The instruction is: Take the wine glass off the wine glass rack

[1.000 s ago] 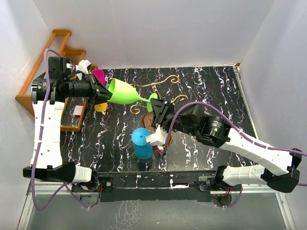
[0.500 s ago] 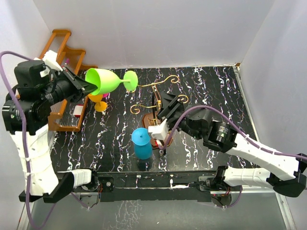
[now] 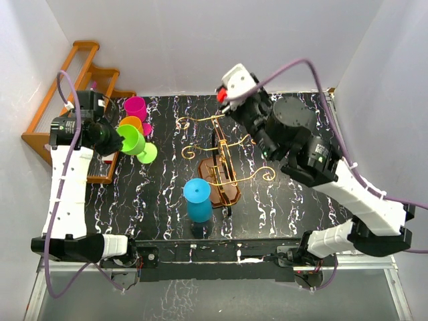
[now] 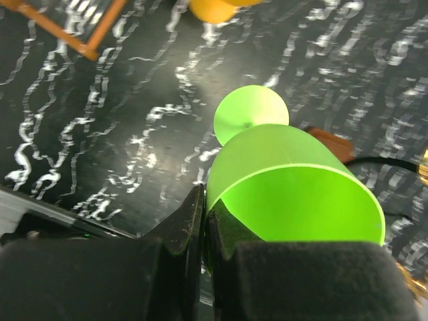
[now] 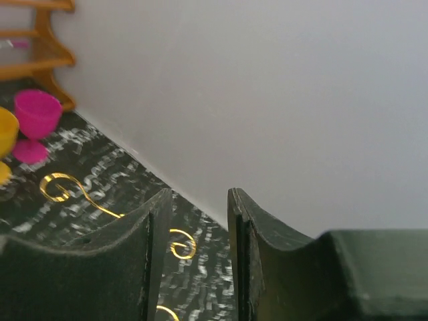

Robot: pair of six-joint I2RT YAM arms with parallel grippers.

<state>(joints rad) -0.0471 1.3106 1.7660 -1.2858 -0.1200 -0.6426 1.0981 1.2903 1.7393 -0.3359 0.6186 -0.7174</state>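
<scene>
- Left gripper (image 4: 204, 215): clenched on the rim wall of the green wine glass (image 4: 294, 194), one finger outside the bowl and one inside.
- Glass tilted, its foot (image 4: 251, 114) low over the marbled table (image 4: 100, 140). Cannot tell whether the foot touches.
- Glass sits at the table's left side, well apart from the wine glass rack (image 3: 224, 190). None of the gold wire arms is near it.
- Step in hand looks like the set-down. Bring the stem upright, lower until the foot lies flat, then open. A rim pinch gives little control, so a twist on release could tip it.
- Orange glass (image 4: 210, 8) stands just beyond the foot, so keep off it.
- Right gripper (image 5: 198, 207): fingers slightly parted, nothing between them, raised toward the back wall.
- Left wrist view alone shows the rim pinch.
- Overhead view shows the neighbours: pink glass (image 3: 136, 105) and blue glass (image 3: 198, 198) beside the rack's base.
</scene>
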